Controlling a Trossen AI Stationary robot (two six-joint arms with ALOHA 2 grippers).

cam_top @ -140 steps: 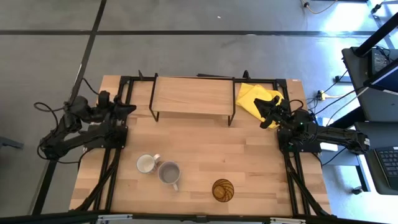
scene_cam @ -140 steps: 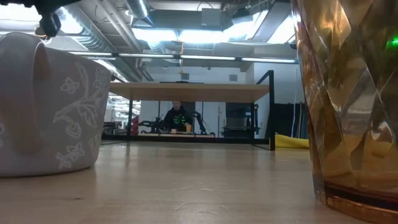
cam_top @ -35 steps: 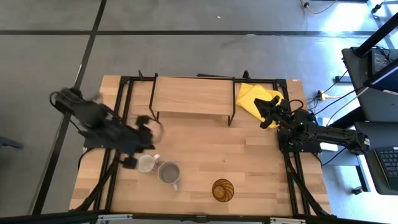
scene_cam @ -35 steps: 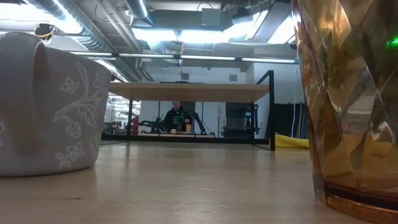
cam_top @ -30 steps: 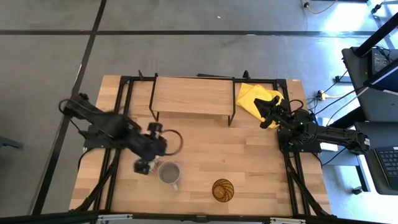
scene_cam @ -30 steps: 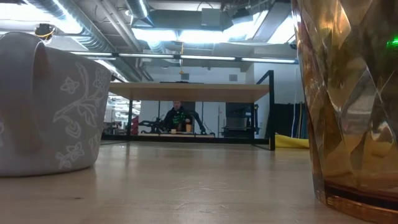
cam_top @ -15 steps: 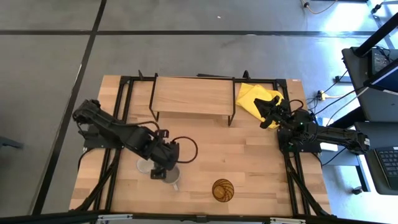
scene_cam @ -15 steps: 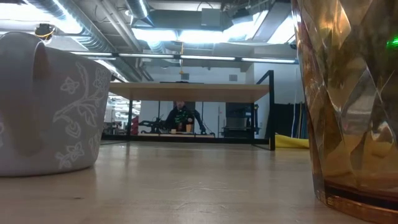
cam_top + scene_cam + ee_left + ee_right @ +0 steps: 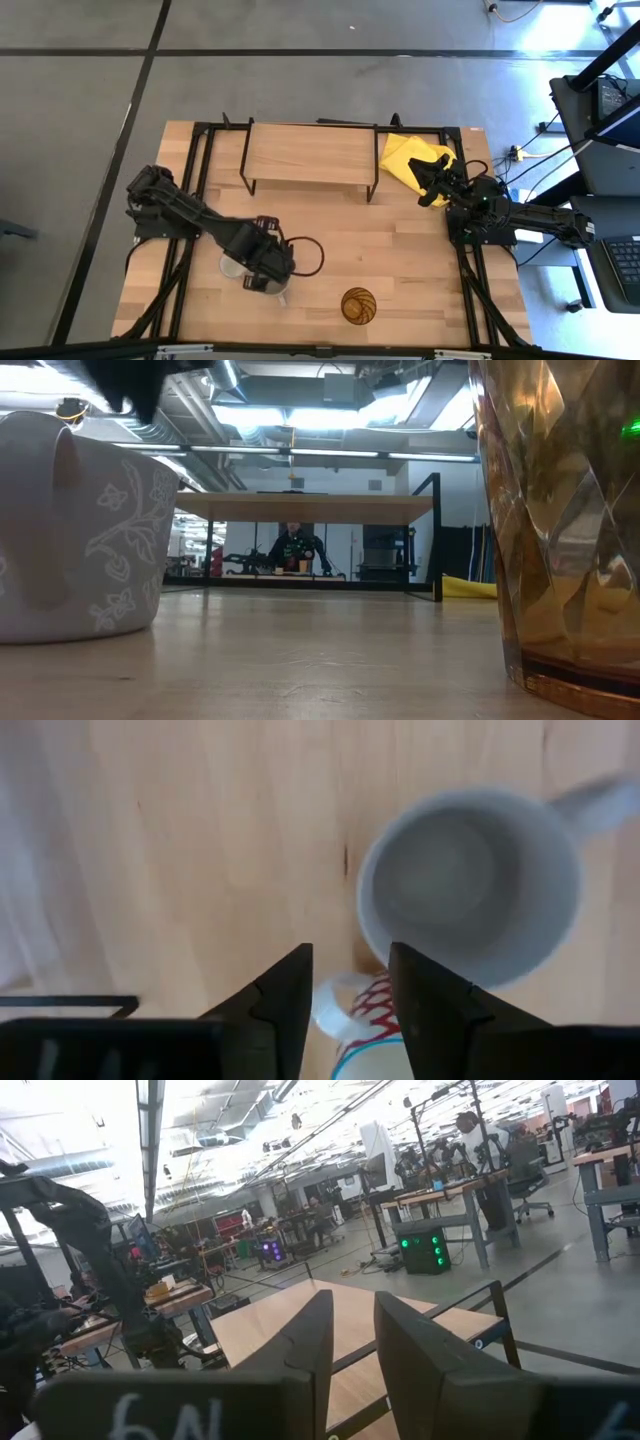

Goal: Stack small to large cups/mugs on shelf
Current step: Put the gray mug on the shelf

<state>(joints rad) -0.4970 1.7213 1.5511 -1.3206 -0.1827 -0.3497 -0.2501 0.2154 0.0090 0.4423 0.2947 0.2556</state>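
Cups all unstacked on my table [image 9: 400, 260], shelf [image 9: 308, 153] bare; left gripper [image 9: 350, 982] open above grey mug [image 9: 470, 885], nothing held.

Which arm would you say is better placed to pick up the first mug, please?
Left. The left pincer hangs open above the white mug and grey mug, while the right pincer waits by the yellow cloth.

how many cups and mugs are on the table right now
3, all near the front edge: the amber tumbler, the grey mug beneath the left gripper, and the white mug beside it, partly covered by the arm.
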